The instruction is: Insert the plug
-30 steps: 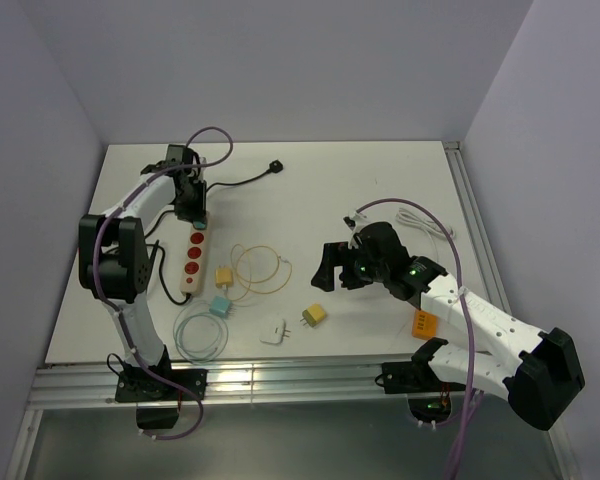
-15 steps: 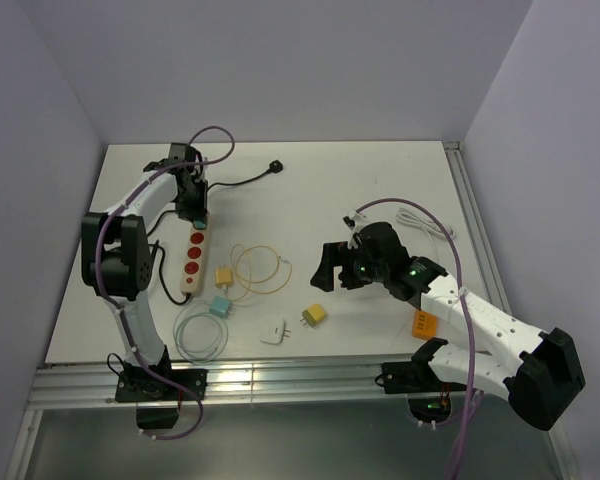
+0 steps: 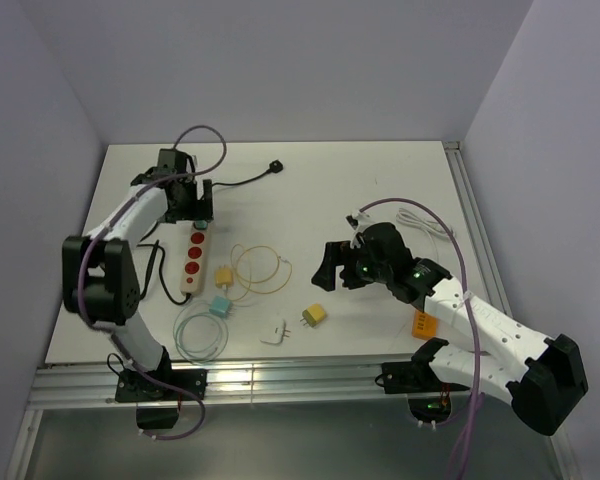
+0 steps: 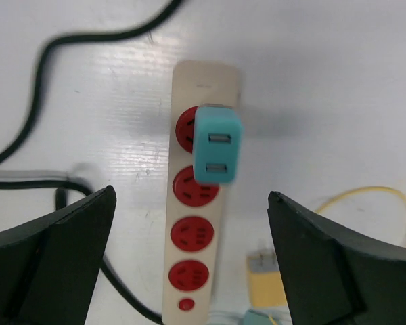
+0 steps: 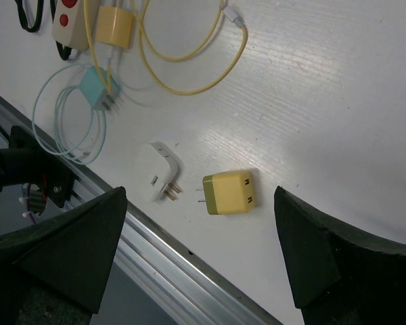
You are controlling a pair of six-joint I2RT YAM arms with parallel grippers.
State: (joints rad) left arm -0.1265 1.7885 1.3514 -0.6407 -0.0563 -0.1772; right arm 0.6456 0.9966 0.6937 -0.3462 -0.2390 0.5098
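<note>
A beige power strip (image 4: 197, 223) with red sockets lies lengthwise under my left gripper (image 4: 191, 195). A teal plug (image 4: 218, 145) with two USB ports stands in the strip's top socket. The gripper is open and hovers above the strip, its black fingers (image 4: 61, 250) wide on either side and touching nothing. In the top view the left gripper (image 3: 186, 198) sits over the strip's (image 3: 193, 258) far end. My right gripper (image 3: 332, 268) is open above a yellow plug (image 5: 230, 192) that lies loose on the table.
A white plug (image 5: 155, 170), a teal charger (image 5: 95, 88) with coiled cable and a yellow adapter (image 5: 115, 27) with yellow cable lie near the front. An orange block (image 3: 423, 323) and a white cable (image 3: 420, 220) are at the right. The strip's black cord (image 3: 276, 168) runs back. The metal table rail (image 3: 280, 378) is close.
The left gripper has opened and let go of the teal plug, which stays in the strip's top socket. The left arm drew back slightly. The right arm has not moved.
</note>
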